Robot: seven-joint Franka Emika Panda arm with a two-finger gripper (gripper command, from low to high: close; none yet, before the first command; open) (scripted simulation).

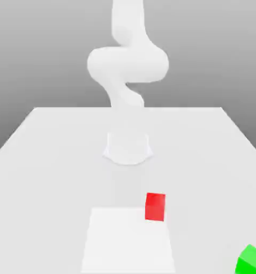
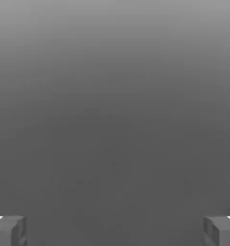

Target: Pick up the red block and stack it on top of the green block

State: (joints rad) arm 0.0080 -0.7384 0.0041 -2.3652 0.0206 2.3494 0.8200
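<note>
The red block (image 1: 155,206) is a small bright-red cube standing on the white table (image 1: 44,160), at the far right corner of a paler square patch (image 1: 127,241). The green block (image 1: 251,260) sits near the exterior view's lower right corner, cut by the frame edge. The white arm (image 1: 127,64) rises from its round base (image 1: 128,147) at the middle of the table, far behind both cubes. In the hand view my gripper (image 2: 115,230) stands open, its two grey fingertips (image 2: 10,230) wide apart with nothing between them, facing a plain grey backdrop.
The table's far edge runs across the exterior view behind the arm's base, and its sides slant outward toward the camera. Bare white surface lies between the base and the cubes.
</note>
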